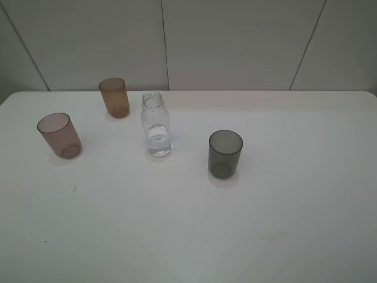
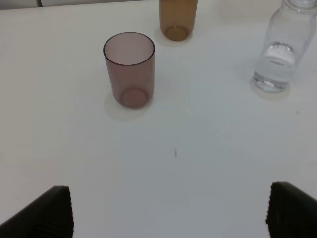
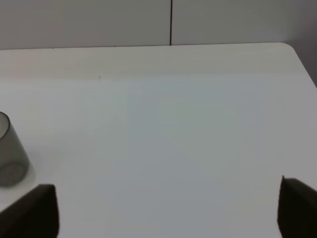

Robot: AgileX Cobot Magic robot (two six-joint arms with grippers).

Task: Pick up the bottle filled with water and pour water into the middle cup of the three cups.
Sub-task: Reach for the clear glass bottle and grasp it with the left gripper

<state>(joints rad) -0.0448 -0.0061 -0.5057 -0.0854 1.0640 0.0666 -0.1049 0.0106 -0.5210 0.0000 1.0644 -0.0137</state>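
The clear bottle (image 1: 156, 125) stands upright and uncapped on the white table, water filling its lower part; it also shows in the left wrist view (image 2: 280, 54). The amber-brown middle cup (image 1: 114, 97) stands behind and left of it, partly cut off in the left wrist view (image 2: 177, 20). The pinkish-mauve cup (image 1: 59, 135) (image 2: 130, 69) stands at the left, the smoky grey cup (image 1: 225, 153) (image 3: 9, 151) at the right. All cups look empty. My left gripper (image 2: 168, 218) is open and empty, short of the mauve cup. My right gripper (image 3: 166, 213) is open and empty, right of the grey cup. Neither gripper shows in the exterior view.
The white table (image 1: 265, 224) runs back to a pale panelled wall (image 1: 235, 41). Its far right corner shows in the right wrist view (image 3: 290, 47). A small dark speck (image 2: 175, 152) lies on the tabletop in front of the mauve cup.
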